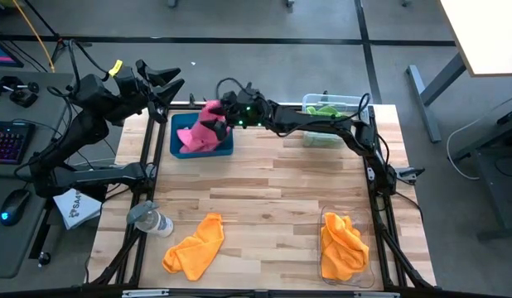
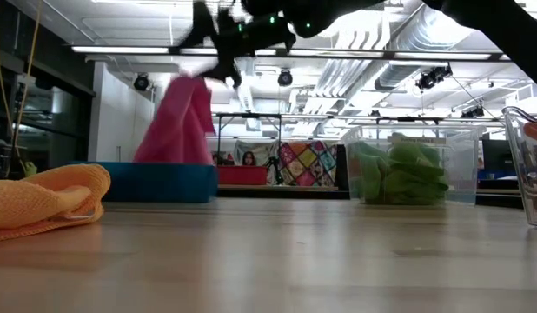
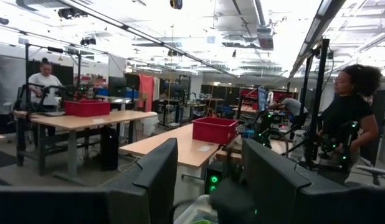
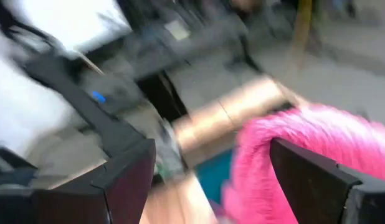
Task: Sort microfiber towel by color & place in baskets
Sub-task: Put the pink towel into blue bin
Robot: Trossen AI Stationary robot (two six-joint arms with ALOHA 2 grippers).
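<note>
Right wrist view: hand [image 4: 211, 180] spread | pink towel [image 4: 304, 155] between fingers

a clear bottle [image 1: 151, 219] is seen standing on the wooden tabletop [image 1: 264, 199] near its left edge. a keyboard [image 1: 9, 141] and mouse [image 1: 13, 205] are placed on a desk beside it. red bins [image 3: 214, 129] and people [image 3: 348, 112] are seen in the room beyond.

One camera looks straight down on the whole counter [image 1: 264, 199]. Another sits at counter level, facing the room. Both share the blue tray [image 1: 180, 142]. Each wrist camera looks past its own fingers.
</note>
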